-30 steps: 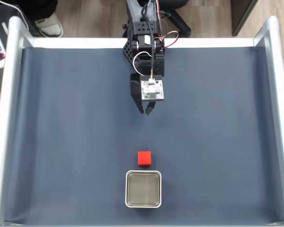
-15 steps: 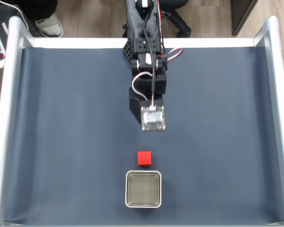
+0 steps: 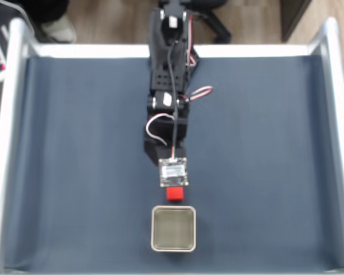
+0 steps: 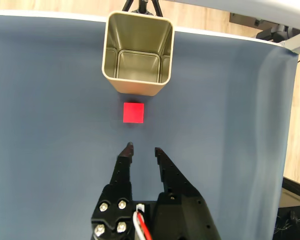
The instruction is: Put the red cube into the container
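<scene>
A: Item one, the largest?
B: The worktop (image 3: pixel 74 172), covered in a dark blue sheet and framed by pale metal rails (image 3: pixel 6 143) at the left, right and far edges in the fixed view. Wooden flooring is seen beyond it.

A: Item two?
B: The arm (image 3: pixel 169 97), black, reaching from the top edge of the fixed view down the middle of the worktop, with red and white wires looped at its side. A small circuit board (image 3: pixel 174 172) is carried at its lower end.

A: Item three?
B: The container (image 3: pixel 173 229), a square tin with rounded corners and a pale rim, stood upright on the sheet near the bottom centre of the fixed view. In the wrist view the container (image 4: pixel 138 52) is seen at top centre, its shiny inside holding nothing.

A: Item four?
B: The gripper (image 4: pixel 142 148), recorded in the wrist view with its jaws parted by a narrow gap and nothing held between them. Its tips are pointed toward the cube and kept apart from it.

A: Smallest?
B: The red cube (image 4: pixel 133 112), set on the sheet between the gripper tips and the container, just beside the container's near wall. In the fixed view the red cube (image 3: pixel 175 195) is partly covered by the circuit board.
</scene>
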Controlling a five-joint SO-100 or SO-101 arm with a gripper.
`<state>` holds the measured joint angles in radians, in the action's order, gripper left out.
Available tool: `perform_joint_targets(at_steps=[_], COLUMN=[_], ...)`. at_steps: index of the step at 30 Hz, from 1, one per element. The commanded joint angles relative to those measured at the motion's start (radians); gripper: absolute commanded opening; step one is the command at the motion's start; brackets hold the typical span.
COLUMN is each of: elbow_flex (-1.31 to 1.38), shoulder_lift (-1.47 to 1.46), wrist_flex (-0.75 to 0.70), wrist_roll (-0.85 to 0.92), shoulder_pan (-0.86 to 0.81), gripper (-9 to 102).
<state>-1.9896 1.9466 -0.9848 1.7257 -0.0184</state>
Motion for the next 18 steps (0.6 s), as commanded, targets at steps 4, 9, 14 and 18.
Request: perform_joint_targets(at_steps=[4,9,14,18], elbow_flex=[0.025,-0.048,-0.072,-0.077], shoulder_lift=[-0.026,-0.057,-0.124,-0.181], wrist_flex=[0.130,0.281,0.377,0.442], wrist_roll=[-0.060,-0.069,-0.087,-0.095], shoulder_pan=[-0.014,-0.018,-0.014,-0.014], gripper=[26,30,31,31])
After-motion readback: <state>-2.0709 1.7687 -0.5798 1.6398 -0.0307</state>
